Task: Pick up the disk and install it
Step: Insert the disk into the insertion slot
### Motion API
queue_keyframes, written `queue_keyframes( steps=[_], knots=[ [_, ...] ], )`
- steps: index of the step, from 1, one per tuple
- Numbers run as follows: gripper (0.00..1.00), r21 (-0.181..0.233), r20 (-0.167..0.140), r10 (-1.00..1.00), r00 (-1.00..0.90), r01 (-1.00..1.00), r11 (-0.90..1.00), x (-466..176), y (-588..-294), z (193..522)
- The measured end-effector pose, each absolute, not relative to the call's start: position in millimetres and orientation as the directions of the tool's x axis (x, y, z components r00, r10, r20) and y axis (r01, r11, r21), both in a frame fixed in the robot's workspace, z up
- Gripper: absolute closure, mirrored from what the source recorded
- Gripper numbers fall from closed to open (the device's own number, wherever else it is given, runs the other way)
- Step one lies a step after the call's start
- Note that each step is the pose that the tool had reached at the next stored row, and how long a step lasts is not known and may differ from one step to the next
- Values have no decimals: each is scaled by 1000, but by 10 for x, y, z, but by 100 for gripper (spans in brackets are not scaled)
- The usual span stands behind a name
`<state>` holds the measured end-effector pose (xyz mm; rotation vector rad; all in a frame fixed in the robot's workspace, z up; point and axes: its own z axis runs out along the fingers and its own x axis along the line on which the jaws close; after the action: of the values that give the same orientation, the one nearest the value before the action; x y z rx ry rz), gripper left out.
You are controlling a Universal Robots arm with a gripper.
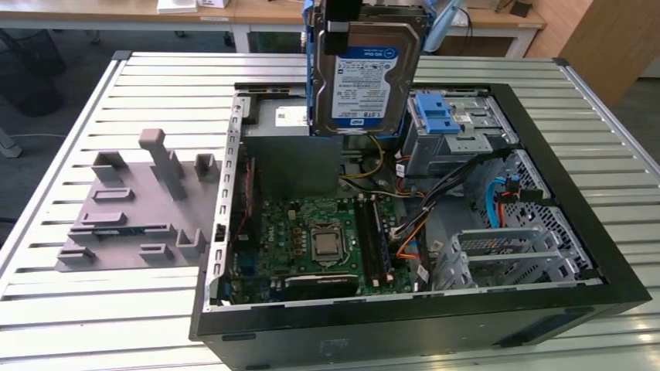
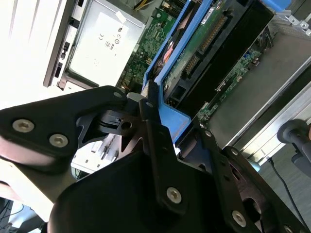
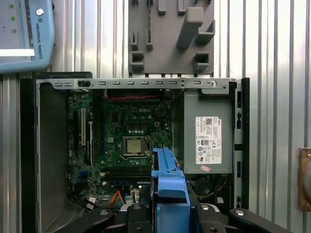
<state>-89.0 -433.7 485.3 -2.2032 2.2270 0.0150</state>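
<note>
While the open computer case [image 1: 413, 328] is lying on the slatted tabletop [image 1: 154, 93], the disk [image 1: 363, 77] is being held upright in the air above the case's interior, label facing the exterior view. It is being gripped by the pincer [image 2: 165, 127], clamped on its blue carrier rails.

We see the disk [image 1: 366, 77] in the air, upright over the open case [image 1: 577, 255]. It has a silver body, its blue-and-white label faces the exterior view, and blue rails run along both long edges. The second wrist view shows it with the green board side [image 2: 199, 43] exposed.
</note>
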Motion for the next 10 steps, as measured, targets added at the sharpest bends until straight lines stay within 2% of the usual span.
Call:
queue_keyframes(
  steps=[10],
  knots=[
    [64, 1, -13, -1000, -11, -1000, 11, -890, -4382, 4853]
  ],
)
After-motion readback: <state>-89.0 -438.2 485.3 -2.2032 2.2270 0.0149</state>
